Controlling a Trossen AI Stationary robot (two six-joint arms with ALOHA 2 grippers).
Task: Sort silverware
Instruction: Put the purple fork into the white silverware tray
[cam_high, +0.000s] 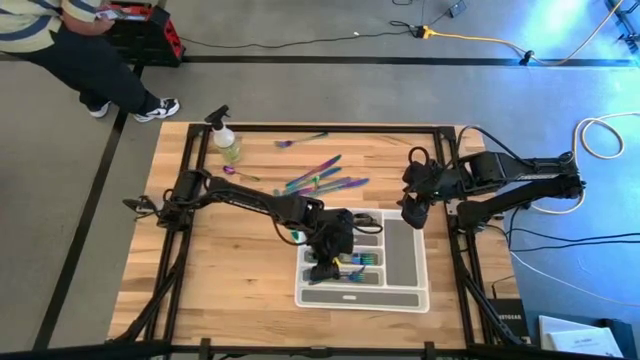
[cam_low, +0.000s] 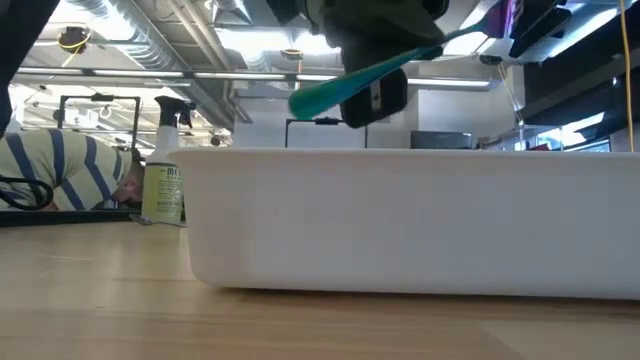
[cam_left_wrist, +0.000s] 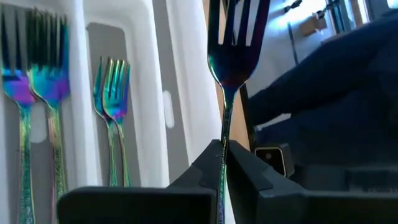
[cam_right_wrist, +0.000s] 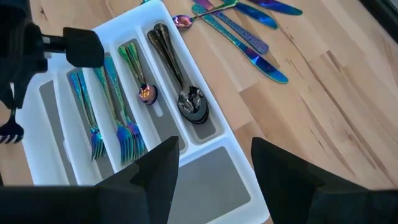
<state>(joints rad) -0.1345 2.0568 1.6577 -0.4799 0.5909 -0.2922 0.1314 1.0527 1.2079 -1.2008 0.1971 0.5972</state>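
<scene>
Now an iridescent fork (tines up) pinched in left jaws, right jaws spread.

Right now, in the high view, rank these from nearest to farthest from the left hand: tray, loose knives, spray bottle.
1. Tray: directly under the left hand.
2. Loose knives: on bare wood beyond the tray.
3. Spray bottle: far table edge, left side.

Iridescent purple-green-blue silverware, white-grey tray, pale wood table
</scene>
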